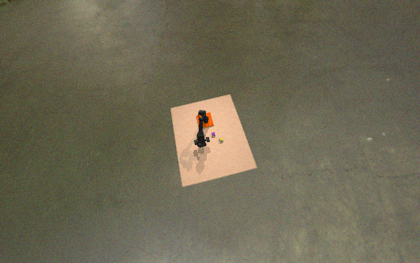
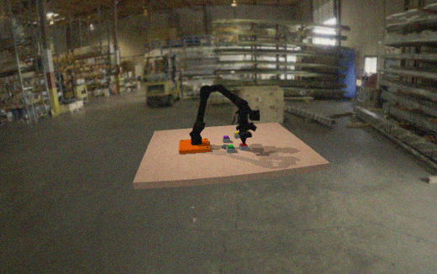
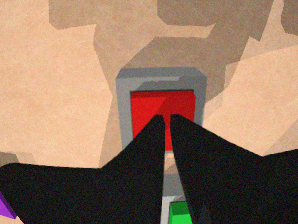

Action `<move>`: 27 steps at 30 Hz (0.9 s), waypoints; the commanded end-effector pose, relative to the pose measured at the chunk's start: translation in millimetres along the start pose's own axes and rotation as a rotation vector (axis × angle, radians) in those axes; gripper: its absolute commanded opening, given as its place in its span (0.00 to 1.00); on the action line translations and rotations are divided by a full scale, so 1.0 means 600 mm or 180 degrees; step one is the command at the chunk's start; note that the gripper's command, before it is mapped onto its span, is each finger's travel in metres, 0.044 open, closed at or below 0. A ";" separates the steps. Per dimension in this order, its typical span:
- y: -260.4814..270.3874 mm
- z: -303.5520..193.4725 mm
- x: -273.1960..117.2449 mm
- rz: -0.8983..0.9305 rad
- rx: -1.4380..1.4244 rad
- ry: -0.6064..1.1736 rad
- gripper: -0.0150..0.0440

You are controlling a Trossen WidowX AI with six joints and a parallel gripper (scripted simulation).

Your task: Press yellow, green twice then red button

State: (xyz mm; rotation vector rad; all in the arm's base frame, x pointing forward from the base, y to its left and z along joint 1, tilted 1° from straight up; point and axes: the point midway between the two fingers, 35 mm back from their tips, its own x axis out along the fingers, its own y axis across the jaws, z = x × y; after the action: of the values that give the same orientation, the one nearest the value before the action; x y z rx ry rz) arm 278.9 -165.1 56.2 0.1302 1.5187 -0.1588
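Wrist view shows the end effector (image 3: pixel 166 121) with its two black fingers drawn together to a thin slit, nothing between them, tips poised over the middle of the red button (image 3: pixel 162 112). That button is a square red cap set in a grey housing on the bench (image 2: pixel 176 168), and every place below is given relative to it.

As a judgement, the red cap should behave as a stiff, spring-backed plunger: no grasp is called for, only a straight downward push with the closed fingertips on the middle of the cap, firm until it bottoms, then release. The tips now sit about over its middle, so a push there should land on the cap.

Counted in the exterior view: one red button, one green button (image 2: pixel 230 147) just beside it toward the arm's orange base (image 2: pixel 194 146), one purple button (image 2: pixel 226 137) behind the green one, and one yellow button (image 2: pixel 237 133) behind the red one, partly hidden by the arm. That makes four buttons. I cannot make out any block at this distance.
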 end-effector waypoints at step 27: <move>0.143 0.029 -0.079 0.0045 0.0010 0.0016 0.60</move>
State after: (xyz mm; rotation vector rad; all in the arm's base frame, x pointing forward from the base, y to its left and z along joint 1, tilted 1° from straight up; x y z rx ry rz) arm 293.3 -127.7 91.3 0.1580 1.5321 -0.1660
